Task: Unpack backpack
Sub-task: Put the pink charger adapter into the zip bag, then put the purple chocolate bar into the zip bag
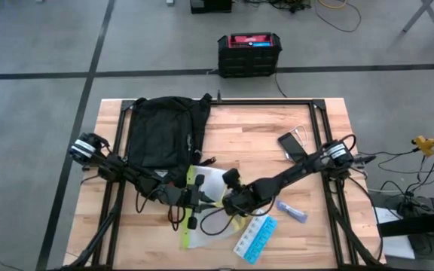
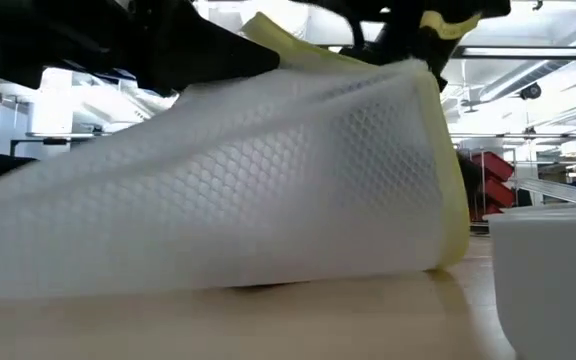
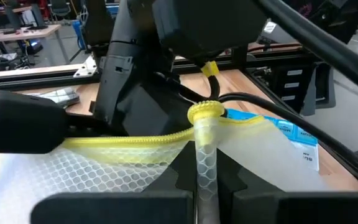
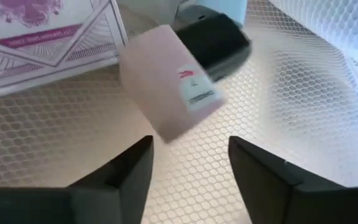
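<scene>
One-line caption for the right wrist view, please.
Open right gripper inside the white honeycomb-mesh pouch, fingers apart just short of a small pale pink box.

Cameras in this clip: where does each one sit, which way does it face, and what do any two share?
High: overhead, looking down on table, backpack, both arms.
Low: table height, facing the mesh pouch; dark arm parts above.
Left wrist: faces the pouch's yellow zipper; left claw shut on a fold of the mesh.
Right wrist: looks into the pouch at a pink box; right claw open.
All four share the pouch.

The mesh pouch (image 2: 268, 200) fills the low view, hiding the table beyond; printing on its contents is illegible.
</scene>
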Controlling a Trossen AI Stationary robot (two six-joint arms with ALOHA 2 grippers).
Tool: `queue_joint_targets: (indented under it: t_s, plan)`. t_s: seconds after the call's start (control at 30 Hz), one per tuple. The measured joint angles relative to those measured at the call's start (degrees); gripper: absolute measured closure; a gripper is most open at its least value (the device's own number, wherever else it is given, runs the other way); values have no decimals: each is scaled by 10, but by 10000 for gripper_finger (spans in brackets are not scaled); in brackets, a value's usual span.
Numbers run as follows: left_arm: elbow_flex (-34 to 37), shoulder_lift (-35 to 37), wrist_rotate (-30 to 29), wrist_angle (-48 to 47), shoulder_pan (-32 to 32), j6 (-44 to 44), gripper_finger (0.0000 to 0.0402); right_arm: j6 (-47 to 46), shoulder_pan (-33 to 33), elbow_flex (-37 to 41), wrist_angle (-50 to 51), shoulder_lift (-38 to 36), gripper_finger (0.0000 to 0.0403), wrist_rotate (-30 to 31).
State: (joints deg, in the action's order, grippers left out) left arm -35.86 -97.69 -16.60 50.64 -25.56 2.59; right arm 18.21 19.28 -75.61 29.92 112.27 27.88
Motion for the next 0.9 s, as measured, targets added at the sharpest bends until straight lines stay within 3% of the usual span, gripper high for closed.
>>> queue_joint_targets:
  t_s: [0.33, 0.47, 0.63, 0.9]
  plan:
    - [0, 0, -22, -20, 2, 26, 402, -58, 48, -30, 148, -28, 136, -1]
    - [0, -2, -34, -20, 5, 30, 402, -99, 60, -31, 201, -49, 126, -46]
    - [0, -3, -40, -21, 16, 36, 402, -152, 63, -31, 171, -63, 126, -139]
    - [-11, -6, -42, 31, 27, -1, 402, -200, 69, -31, 91, -64, 140, -228]
